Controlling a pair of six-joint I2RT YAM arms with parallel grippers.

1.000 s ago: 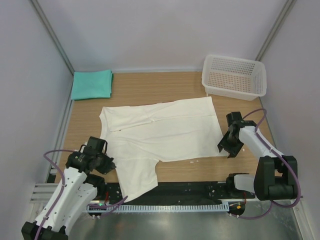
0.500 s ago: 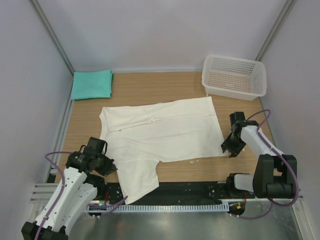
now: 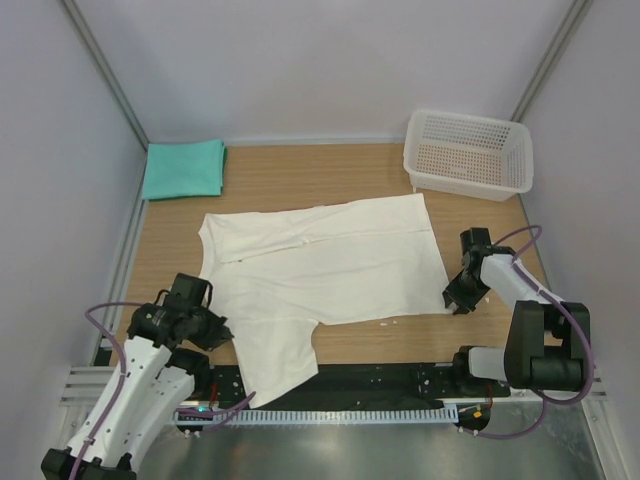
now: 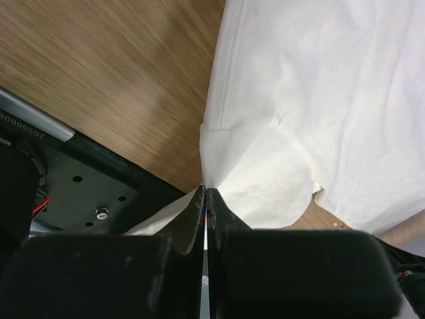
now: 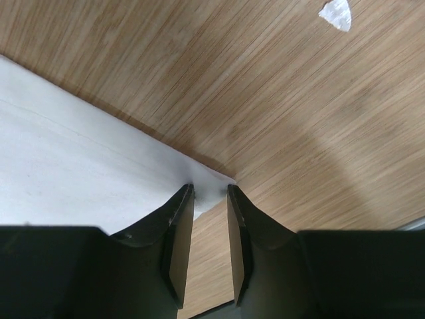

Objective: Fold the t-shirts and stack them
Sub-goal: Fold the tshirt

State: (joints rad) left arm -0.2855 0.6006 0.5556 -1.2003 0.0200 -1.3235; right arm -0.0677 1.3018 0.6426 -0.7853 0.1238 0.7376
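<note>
The white t-shirt [image 3: 320, 270] lies spread on the tabletop [image 3: 300, 180], the teal t-shirt [image 3: 183, 168] folded at the far left corner. Limp, light cloth, I judge, best taken by corners: my left tool [image 4: 206, 199] is pinched tight on its near edge, my right tool [image 5: 210, 196] slightly parted astride a hem corner.

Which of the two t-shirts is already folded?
The teal-green t-shirt at the far left: it is a compact folded rectangle, while the white t-shirt lies spread open.

Bare table [image 3: 300, 170] behind white t-shirt [image 3: 330, 265] — basket [image 3: 468, 155], teal t-shirt [image 3: 183, 168] at corners.
</note>
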